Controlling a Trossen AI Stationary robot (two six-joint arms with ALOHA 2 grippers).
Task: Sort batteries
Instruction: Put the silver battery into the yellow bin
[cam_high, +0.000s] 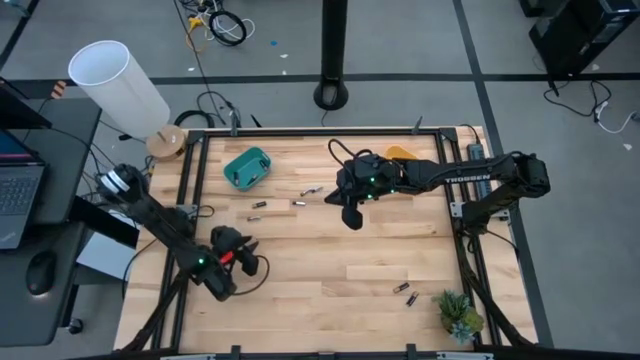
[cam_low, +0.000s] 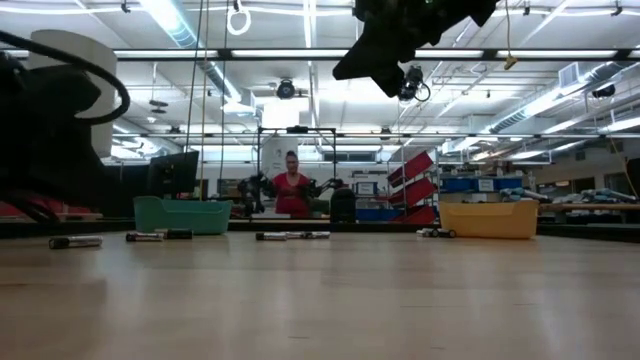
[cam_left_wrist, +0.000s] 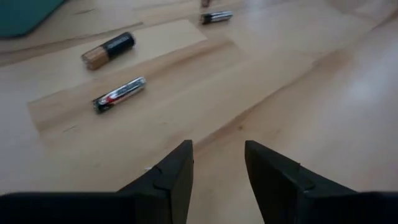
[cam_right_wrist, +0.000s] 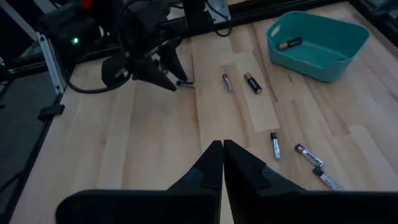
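Batteries still scattered; both grippers empty.

Our left gripper (cam_left_wrist: 217, 165) sits low near the table's left edge, fingers a narrow gap apart, holding nothing; two batteries (cam_left_wrist: 119, 94) lie on the wood just ahead. Our right gripper (cam_right_wrist: 222, 155) hangs high over the middle, fingers pressed together and empty. More batteries (cam_high: 300, 203) lie between the teal bin (cam_high: 247, 167) and centre, a pair (cam_high: 405, 293) near the plant, and one is already in the teal bin. We judge the risk is rolling: a finger nudging a cylinder sideways would send it off, or the narrow opening would straddle it badly.
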